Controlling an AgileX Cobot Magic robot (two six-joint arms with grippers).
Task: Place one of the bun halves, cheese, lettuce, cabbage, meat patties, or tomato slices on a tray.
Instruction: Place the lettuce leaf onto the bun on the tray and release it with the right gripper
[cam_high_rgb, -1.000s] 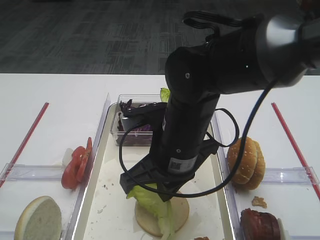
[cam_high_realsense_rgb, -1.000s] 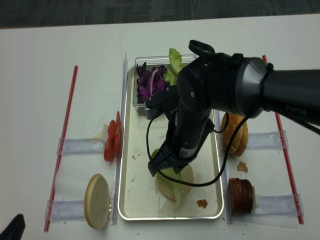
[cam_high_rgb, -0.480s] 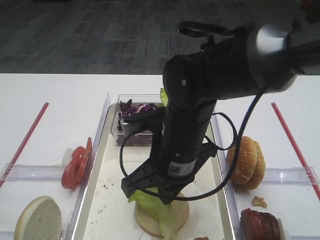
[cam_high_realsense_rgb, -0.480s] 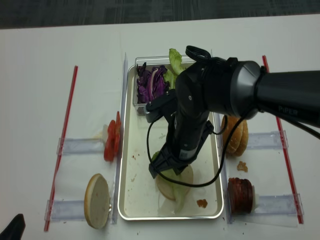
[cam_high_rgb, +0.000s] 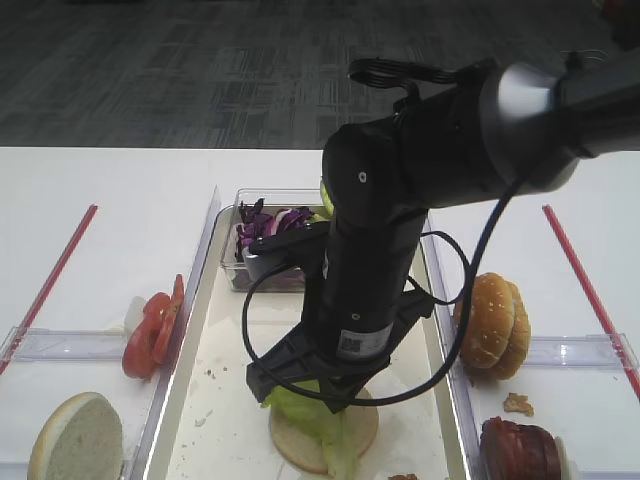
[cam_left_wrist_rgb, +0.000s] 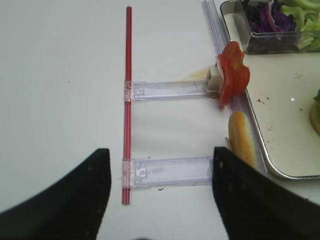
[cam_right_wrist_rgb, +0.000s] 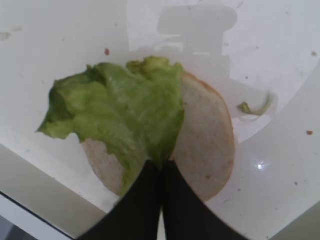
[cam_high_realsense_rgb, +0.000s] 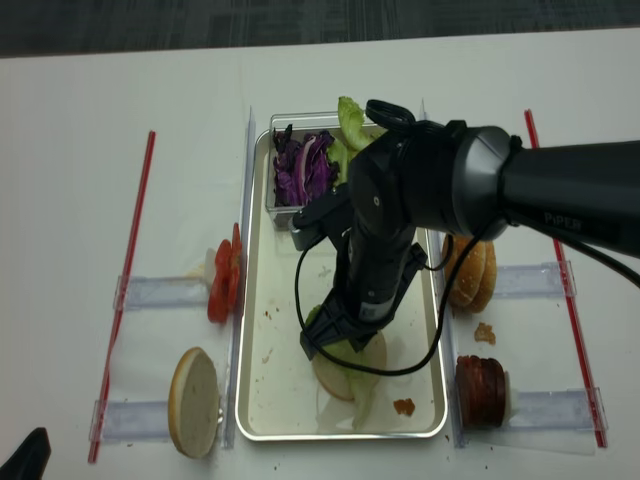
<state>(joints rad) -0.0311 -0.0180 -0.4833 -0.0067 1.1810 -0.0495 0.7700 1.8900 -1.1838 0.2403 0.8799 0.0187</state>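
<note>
From the high front view, the big black right arm (cam_high_rgb: 400, 200) reaches down over the long silver-rimmed tray with a cream floor (cam_high_rgb: 195, 340). Under it, a light-green crinkly lettuce leaf (cam_high_rgb: 312, 418) lies on a flat, pale round bun half (cam_high_rgb: 355, 432) on the tray floor. A small clear tub holds dark purple shredded cabbage (cam_high_rgb: 268, 220) at the far end of the tray. Red tomato slices (cam_high_rgb: 152, 325) stand on the left side, near another pale bun half (cam_high_rgb: 75, 440). On the right sit golden seeded buns (cam_high_rgb: 492, 325) and a dark red-brown meat patty (cam_high_rgb: 518, 450).

In the right wrist view, the right gripper (cam_right_wrist_rgb: 161, 197) has its two black fingers pressed together on the bottom end of the lettuce leaf (cam_right_wrist_rgb: 117, 115). The leaf is wide and ruffled, bright green, and covers the left part of the pale bun half (cam_right_wrist_rgb: 207, 140). A tiny green scrap (cam_right_wrist_rgb: 255, 106) lies just beside the bun.

In the left wrist view, the left gripper (cam_left_wrist_rgb: 160, 195) has its black fingers spread wide over the white table (cam_left_wrist_rgb: 60, 100). A red strip (cam_left_wrist_rgb: 127, 100) and the tomato slices (cam_left_wrist_rgb: 234, 75) are ahead.

From the top view, the lettuce (cam_high_realsense_rgb: 345, 350) and bun lie in the near half of the tray (cam_high_realsense_rgb: 262, 400).
</note>
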